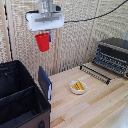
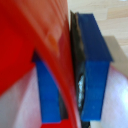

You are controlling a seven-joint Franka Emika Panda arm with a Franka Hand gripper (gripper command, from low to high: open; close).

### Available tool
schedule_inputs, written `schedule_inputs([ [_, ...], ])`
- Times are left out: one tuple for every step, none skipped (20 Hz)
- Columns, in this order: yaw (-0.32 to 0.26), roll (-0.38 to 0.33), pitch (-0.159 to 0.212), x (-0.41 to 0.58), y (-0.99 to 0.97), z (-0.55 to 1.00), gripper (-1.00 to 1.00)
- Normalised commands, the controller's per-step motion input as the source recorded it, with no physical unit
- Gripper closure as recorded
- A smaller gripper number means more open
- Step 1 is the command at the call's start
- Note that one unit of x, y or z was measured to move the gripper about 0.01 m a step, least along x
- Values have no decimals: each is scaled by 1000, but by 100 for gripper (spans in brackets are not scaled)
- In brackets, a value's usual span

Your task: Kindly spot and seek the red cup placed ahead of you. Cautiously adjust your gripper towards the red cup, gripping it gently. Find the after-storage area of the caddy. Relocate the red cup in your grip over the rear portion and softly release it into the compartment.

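- The gripper (image 1: 44, 33) hangs high in the air, near the top of the exterior view, its white boxy block above and its two dark-blue fingers (image 2: 94, 65) pinching the wall of the red cup (image 1: 43, 42).
- In the wrist view one finger presses the outside of the cup wall and the other shows inside it, with the red wall blurred and filling much of that picture.
- The red cup hangs upright below the block, clear of the tabletop (image 1: 95, 102) and of everything on it, against the reed-mat backdrop (image 1: 80, 40).
- In the exterior view the cup sits above and a little to the exterior view's right of the caddy (image 1: 22, 97), near the caddy's far right corner; how far back it hangs cannot be told.
- The caddy is open at the top, stands at the tabletop's left edge in the exterior view, and a cross divider (image 1: 17, 93) splits it into two sections.
- A dark-blue flap (image 1: 45, 83) stands at the caddy's right side.
- A white bowl (image 1: 78, 87) holding yellow snacks rests near the middle of the tabletop, well apart from the caddy.
- A dark toaster oven (image 1: 113, 56) stands at the tabletop's far right corner, with a black rack (image 1: 96, 73) lying just in front of it.
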Motion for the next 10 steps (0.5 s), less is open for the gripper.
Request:
schedule_inputs([
  [3, 0, 36, 257, 931, 286, 100],
  [2, 0, 31, 269, 931, 257, 100],
  [1, -2, 27, 266, 934, 234, 100],
  [1, -5, 27, 266, 937, 229, 100],
  [0, -10, 19, 269, 937, 189, 100],
  [0, -15, 14, 269, 940, 160, 100],
  [0, -17, 14, 269, 940, 149, 100],
  [0, -27, 12, 266, 946, 43, 100],
  [0, -48, 4, 269, 923, 0, 100],
  [0, -62, 0, 277, 906, 0, 100],
])
